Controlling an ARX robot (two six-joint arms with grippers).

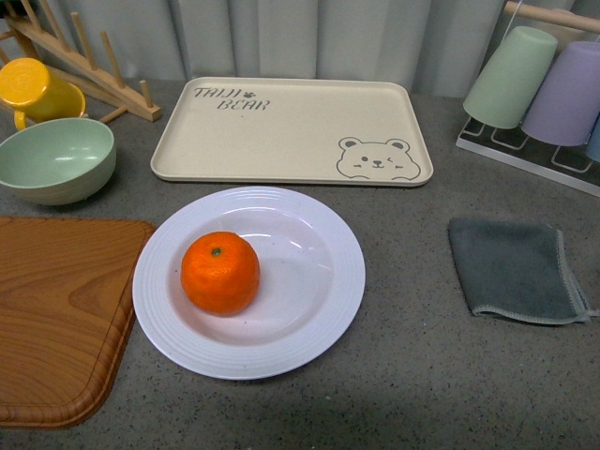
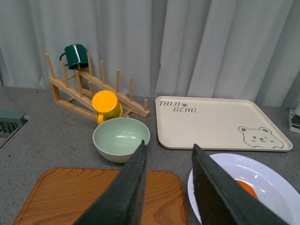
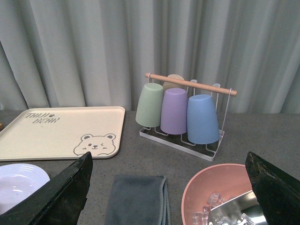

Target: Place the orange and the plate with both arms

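Orange (image 1: 220,273): sits in the well of the plate, left of its centre, stem dimple facing up.
Plate (image 1: 323,314): flat on the grey desk (image 1: 412,375), between the wooden board (image 1: 56,319) and the grey cloth (image 1: 516,270), just in front of the bear tray (image 1: 291,127).
Left pincer (image 2: 169,145): jaws apart, nothing between them; board and plate rim lie beneath.
Right pincer (image 3: 168,157): jaws spread wide, empty; cloth and a pink bowl (image 3: 211,187) lie below.

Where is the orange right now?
In the front view the orange sits in the white plate, left of its centre, near the wooden board.
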